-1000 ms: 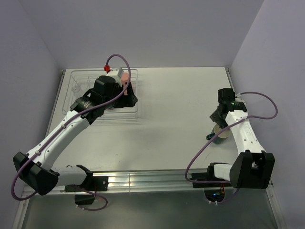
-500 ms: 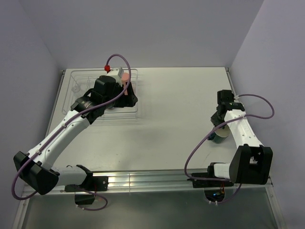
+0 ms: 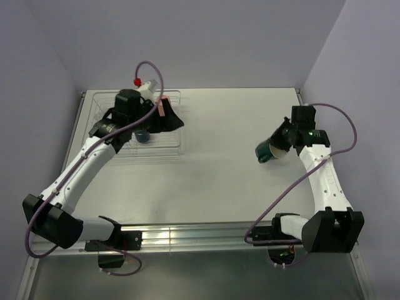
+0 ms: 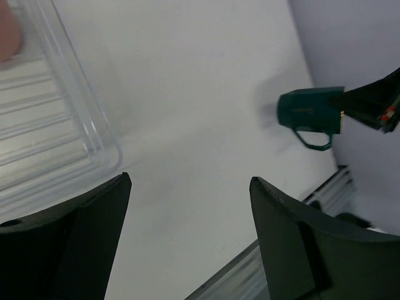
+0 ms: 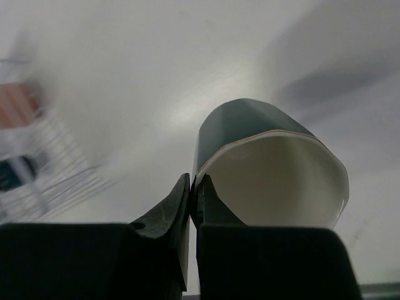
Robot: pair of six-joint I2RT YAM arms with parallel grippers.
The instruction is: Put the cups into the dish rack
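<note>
One mug is in hand: nearest on the right, the right gripper (image 5: 194, 181) is clenched on the rim wall of the teal mug (image 5: 250, 125), one finger inside the cream lining and one outside. The mug hangs on its side above the table (image 3: 225, 162), base pointing left and handle hanging down. A pinch on one wall leaves the mug's weight hanging off to one side, so the carry toward the rack calls for a smooth, unhurried sweep with no sharp wrist turns that might let it swing or slip. Farther off at the far left lies the dish rack (image 3: 180, 149), well apart from the mug. The left gripper (image 4: 189, 181) hovers by the rack's right side with its fingers spread wide, grasping nothing. The right arm would do well to come in high over the clear rim and steer around that arm. Inside the rack a navy mug (image 3: 142, 135) and a pink tumbler (image 4: 7, 31) already sit, so a free slot beside them looks the best target. Let go only once the mug rests on the bars.
</note>
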